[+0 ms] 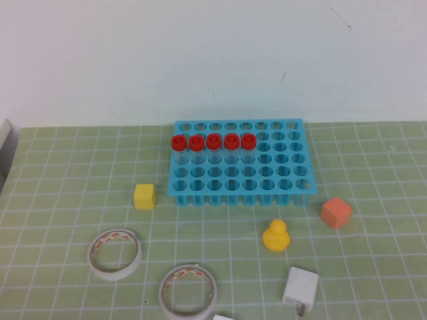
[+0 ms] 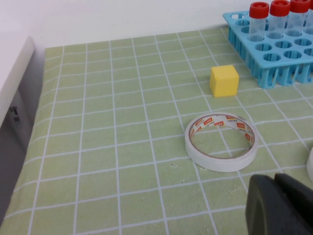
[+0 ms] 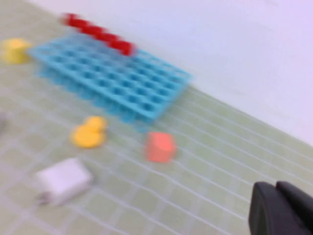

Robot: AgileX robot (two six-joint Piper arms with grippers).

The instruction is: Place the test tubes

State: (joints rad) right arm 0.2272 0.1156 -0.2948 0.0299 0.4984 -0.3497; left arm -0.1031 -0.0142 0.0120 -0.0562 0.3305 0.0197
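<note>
Five red-capped test tubes stand upright in the blue rack at 12 o'clock on the green mat, filling the five leftmost holes of its second row from the back. The left gripper, fingers pressed together and empty, hovers near a tape roll. The right gripper, likewise closed on nothing, hangs well apart from the rack.
</note>
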